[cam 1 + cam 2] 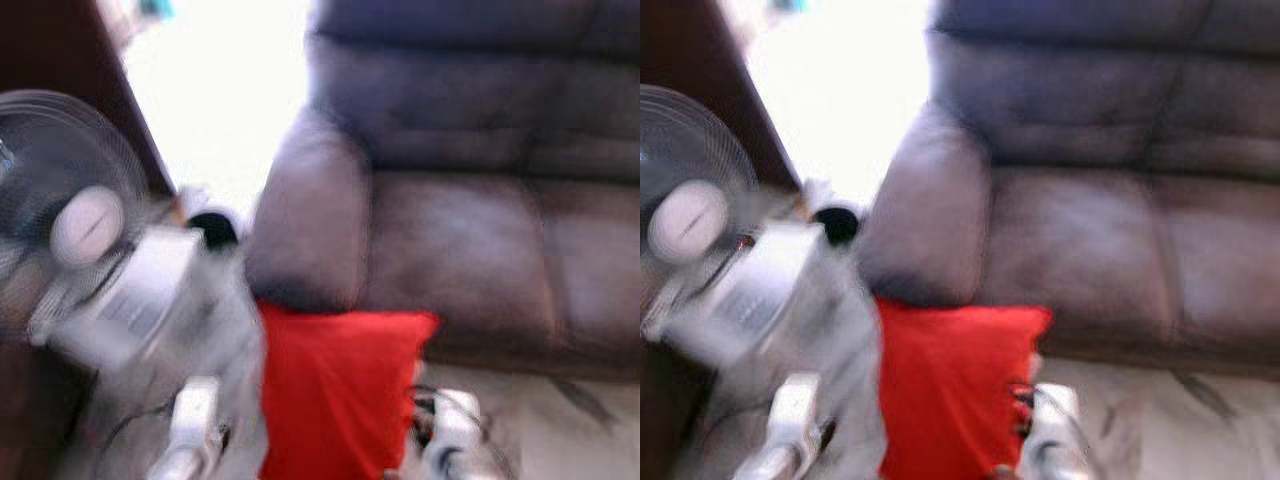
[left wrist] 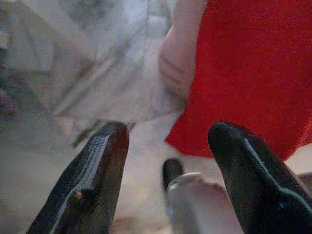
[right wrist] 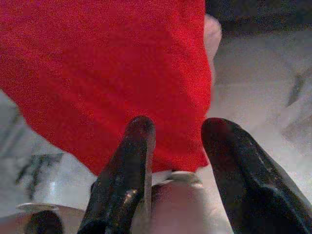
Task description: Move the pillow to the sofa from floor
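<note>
On the marble floor (image 1: 560, 430) against the front of a dark sofa (image 1: 470, 240), a red pillow (image 1: 335, 390) standing upright; left hand (image 2: 168, 161) fingers apart beside its edge; right hand (image 3: 178, 146) fingers apart, empty, beside the pillow; standing fan (image 1: 70, 215) to the left.

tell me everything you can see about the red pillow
The red pillow is plain, soft-looking fabric, squarish, with no pattern visible. It stands roughly upright on the pale marbled floor, its top edge against the front of the dark sofa near the armrest. Both tools flank it, the left tool and right tool open, neither gripping it.
</note>
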Controlling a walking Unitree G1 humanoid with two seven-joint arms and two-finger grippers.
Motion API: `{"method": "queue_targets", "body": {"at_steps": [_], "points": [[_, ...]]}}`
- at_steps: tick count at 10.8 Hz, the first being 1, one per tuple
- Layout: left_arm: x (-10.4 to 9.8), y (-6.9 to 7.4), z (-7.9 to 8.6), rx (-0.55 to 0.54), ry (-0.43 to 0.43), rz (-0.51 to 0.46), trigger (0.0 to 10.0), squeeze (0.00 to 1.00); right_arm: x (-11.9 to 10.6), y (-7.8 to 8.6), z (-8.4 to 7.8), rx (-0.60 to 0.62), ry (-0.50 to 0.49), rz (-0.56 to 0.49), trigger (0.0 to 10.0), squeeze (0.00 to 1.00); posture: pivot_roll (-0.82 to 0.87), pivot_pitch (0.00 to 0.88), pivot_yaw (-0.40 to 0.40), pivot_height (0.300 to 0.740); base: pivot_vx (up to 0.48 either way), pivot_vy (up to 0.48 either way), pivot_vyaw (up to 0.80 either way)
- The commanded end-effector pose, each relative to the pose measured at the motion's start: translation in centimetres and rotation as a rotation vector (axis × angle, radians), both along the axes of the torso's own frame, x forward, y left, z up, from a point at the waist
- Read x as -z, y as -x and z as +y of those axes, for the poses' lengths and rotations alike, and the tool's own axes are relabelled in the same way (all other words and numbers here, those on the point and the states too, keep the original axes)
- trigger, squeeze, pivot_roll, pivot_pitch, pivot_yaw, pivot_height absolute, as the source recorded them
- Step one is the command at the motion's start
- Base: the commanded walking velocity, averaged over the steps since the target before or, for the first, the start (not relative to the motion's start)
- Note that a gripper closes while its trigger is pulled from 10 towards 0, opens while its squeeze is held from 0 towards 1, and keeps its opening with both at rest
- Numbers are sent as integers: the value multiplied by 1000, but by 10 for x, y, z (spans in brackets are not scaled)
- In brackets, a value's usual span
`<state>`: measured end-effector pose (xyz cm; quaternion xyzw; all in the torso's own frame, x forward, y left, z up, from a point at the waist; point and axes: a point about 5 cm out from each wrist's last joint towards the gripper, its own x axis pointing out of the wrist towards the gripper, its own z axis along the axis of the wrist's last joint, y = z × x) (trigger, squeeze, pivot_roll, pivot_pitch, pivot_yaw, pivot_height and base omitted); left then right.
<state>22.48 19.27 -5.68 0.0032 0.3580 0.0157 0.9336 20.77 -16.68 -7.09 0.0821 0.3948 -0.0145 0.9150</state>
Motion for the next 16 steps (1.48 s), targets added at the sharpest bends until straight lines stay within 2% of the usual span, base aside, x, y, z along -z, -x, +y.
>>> {"method": "queue_targets", "body": {"at_steps": [1,16], "points": [[-1,-3,-7,16,8,-3,10000,0,3,6,-9,17,20,17,10000,0,83,174,19,714,247,0,0],[1,0,-5,13,10,11,10000,0,3,7,-9,5,28,28,10000,0,81,167,23,714,0,0,0]]}}
